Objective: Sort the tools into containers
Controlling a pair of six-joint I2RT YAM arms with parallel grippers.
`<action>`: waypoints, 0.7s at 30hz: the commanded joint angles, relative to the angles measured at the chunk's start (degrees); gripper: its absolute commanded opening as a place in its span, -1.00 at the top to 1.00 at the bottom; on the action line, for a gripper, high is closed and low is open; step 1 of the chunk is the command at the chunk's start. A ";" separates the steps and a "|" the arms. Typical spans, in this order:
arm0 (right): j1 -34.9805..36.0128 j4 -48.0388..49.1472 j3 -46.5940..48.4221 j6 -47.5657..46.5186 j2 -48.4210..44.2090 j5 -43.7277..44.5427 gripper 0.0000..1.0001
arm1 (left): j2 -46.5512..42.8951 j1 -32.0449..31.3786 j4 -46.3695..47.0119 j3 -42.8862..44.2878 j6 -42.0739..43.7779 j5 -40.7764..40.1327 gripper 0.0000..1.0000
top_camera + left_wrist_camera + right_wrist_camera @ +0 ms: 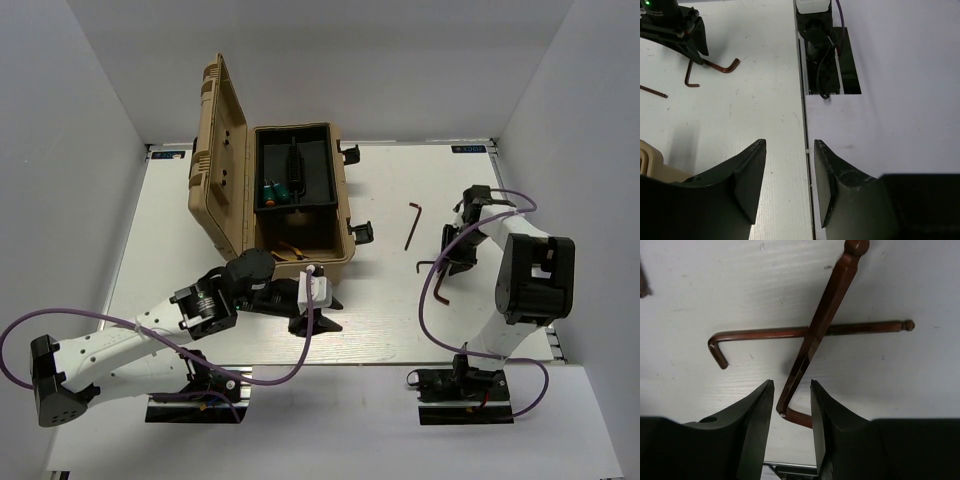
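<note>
Right gripper (792, 390): low over the worktop (900, 285) on the right side, jaws a little apart. They straddle the long arm of a thick hex key (827, 310) without pressing on it. Nothing is grasped.

Thick hex key: reddish-brown. Its long arm runs diagonally between the fingertips and its bend lies clear of them, toward the worktop's near edge.

Thin hex key (770, 333): lies flat, crosswise under the thick one. Its short leg is off to the left in the right wrist view, its ball end to the right.

Third hex key (413, 225): alone on the worktop, between the toolbox (345, 215) and the right arm, apart from the crossed pair.

Toolbox: tan, lid thrown open to the left, at the back left of the worktop. A black tray (262, 165) sits in its far half.

Screwdrivers (275, 188): two, green with orange ends, side by side in the tray's left part.

Pliers (290, 250): yellow handles just showing in the near part of the box, in front of the tray. Cannot tell how many.

Left gripper (789, 150): jaws apart and empty, just off the toolbox's near right corner, over the worktop's near edge.
</note>
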 commanded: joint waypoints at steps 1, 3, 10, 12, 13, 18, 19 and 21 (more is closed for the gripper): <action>0.63 4.06 -0.32 2.26 0.66 2.09 0.16 | -0.43 -0.21 1.30 -1.03 0.48 1.16 -0.07; 1.24 4.16 -0.06 3.05 2.33 3.76 0.16 | -0.43 -0.21 1.30 -1.03 0.48 1.16 -0.07; 2.21 4.86 -1.72 5.25 3.03 8.78 0.22 | 0.10 -0.21 1.30 -1.03 0.48 0.63 -0.07; 2.30 5.21 -2.60 5.34 2.95 8.34 0.36 | 0.10 -0.21 1.91 -1.56 0.48 0.63 -0.07; 2.13 5.47 -2.78 5.43 2.77 8.16 0.49 | 0.10 -0.21 1.91 -1.56 0.48 0.63 -0.07; 1.86 3.90 -2.61 4.99 1.11 1.78 1.00 | 0.10 -0.21 1.91 -1.56 0.48 0.63 -0.07; 1.69 3.11 -2.17 4.73 -0.64 0.53 1.00 | 0.10 -0.21 1.91 -1.56 0.48 0.63 -0.07; 1.68 1.53 0.80 2.71 -2.06 -1.76 1.00 | 0.10 -0.21 1.91 -2.09 1.18 0.63 -0.07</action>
